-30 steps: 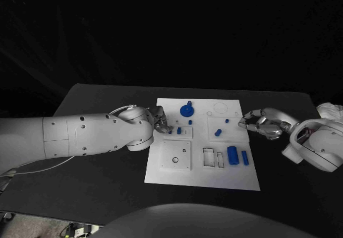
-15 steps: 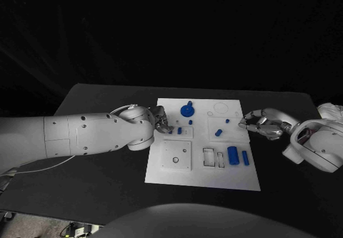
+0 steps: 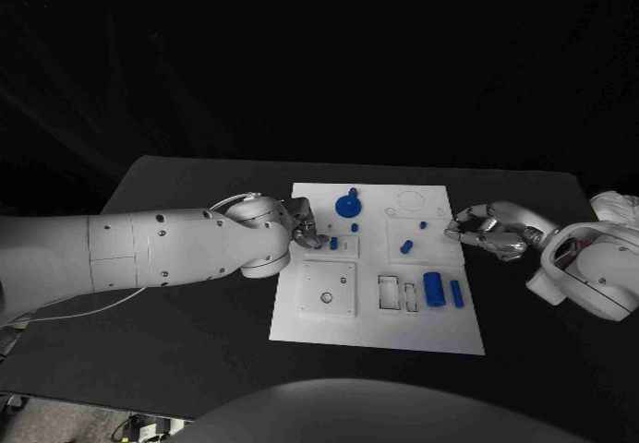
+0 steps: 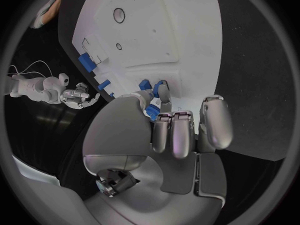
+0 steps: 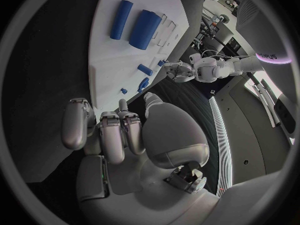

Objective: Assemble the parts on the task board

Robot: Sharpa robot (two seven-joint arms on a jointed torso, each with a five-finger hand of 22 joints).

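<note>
Operator: Hands first. What have they got?

Me: My left hand (image 3: 304,231) lies at the left edge of the task board (image 3: 379,328), its fingers (image 4: 180,132) curled down close together. From my head camera the back of the hand covers the fingertips. My left wrist camera looks along the palm, and there a small blue part (image 4: 152,110) sits between thumb and fingertips. It is touching them or just beside them. I cannot tell whether I pinch it or merely rest against it.

Operator: And the other hand?

Me: My right hand (image 3: 482,231) is over the black table (image 3: 186,360), just beside the board's right edge. Its fingers are curled in. From the head its palm is turned away. My right wrist view shows the curled fingers (image 5: 115,132) with nothing in them.

Operator: Where are the loose parts?

Me: All of them are on the board. A thick cylinder (image 3: 434,289) and a slim cylinder (image 3: 457,293) lie side by side toward its right. The right wrist view shows them apart, not touching. A tilted peg (image 3: 406,246) lies near the middle, and a short peg (image 3: 334,244) lies just beside my left hand. A round part (image 3: 349,204) sits at the far end, a blue toothed gear. A square plate (image 3: 329,289) with a hole lies near my left forearm.
</note>
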